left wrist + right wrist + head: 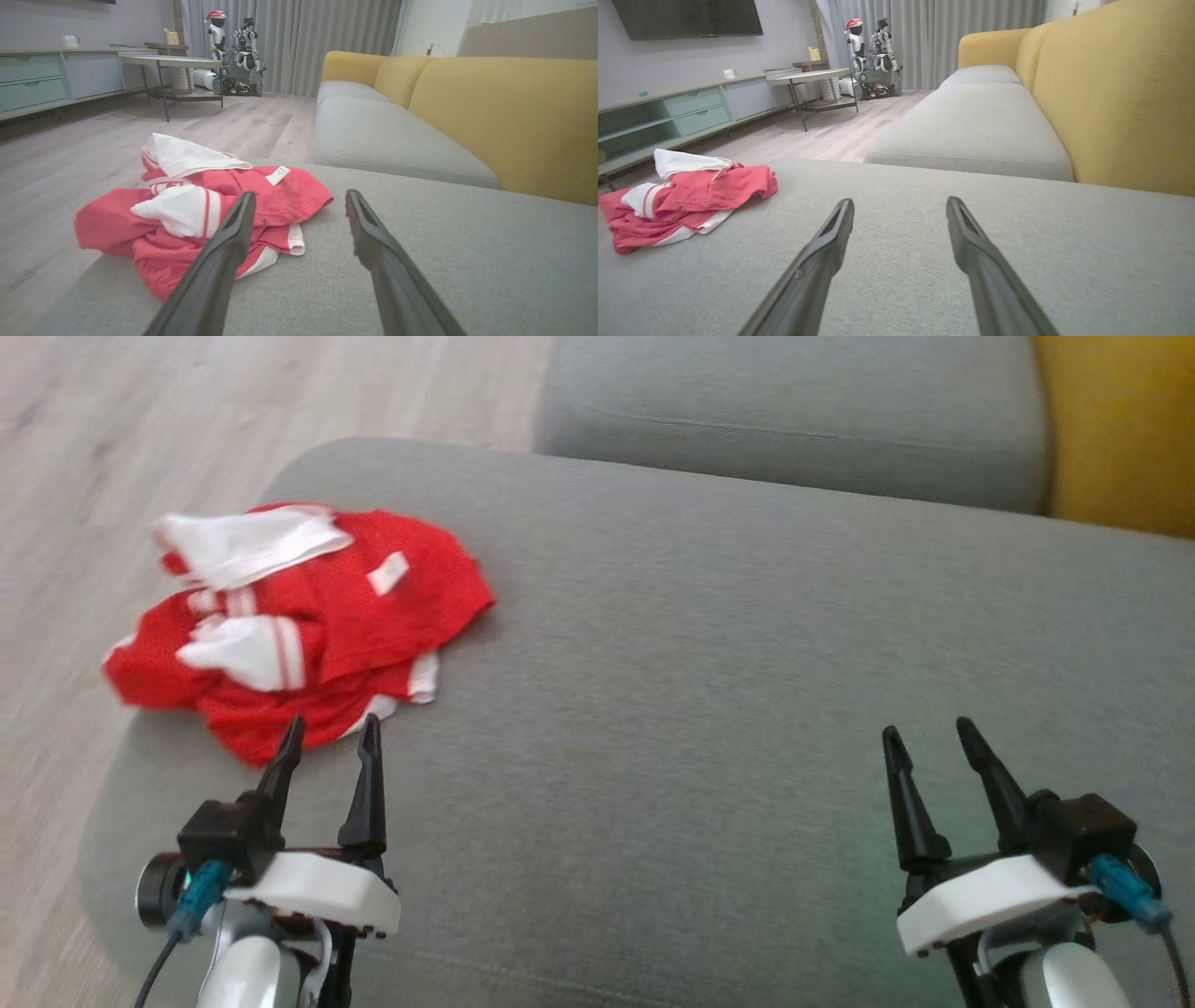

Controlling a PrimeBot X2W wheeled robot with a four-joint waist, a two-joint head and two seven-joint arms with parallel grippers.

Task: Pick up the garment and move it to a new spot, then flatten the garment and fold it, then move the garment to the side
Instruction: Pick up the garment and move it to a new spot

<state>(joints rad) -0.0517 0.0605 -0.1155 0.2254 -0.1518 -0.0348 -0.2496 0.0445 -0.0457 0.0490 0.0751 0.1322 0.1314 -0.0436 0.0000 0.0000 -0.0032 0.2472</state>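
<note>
Crumpled in a heap on the grey sofa seat (709,691), close to its left edge: red and white garment (299,625), one red fold reaching over that edge toward the pale wooden floor (65,457). On top of the red cloth, a small white label (387,572). Well above the seat, just beside the heap's near side: left hand (334,721), fingers spread wide apart. Grips nothing; tips reach the cloth's edge in the head view, contact unclear. Well apart from the garment, over bare seat on the right: right hand (927,728), fingers likewise spread fully. Holds nothing. Beyond, a second grey cushion (794,420) and a yellow backrest (1120,439).
</note>
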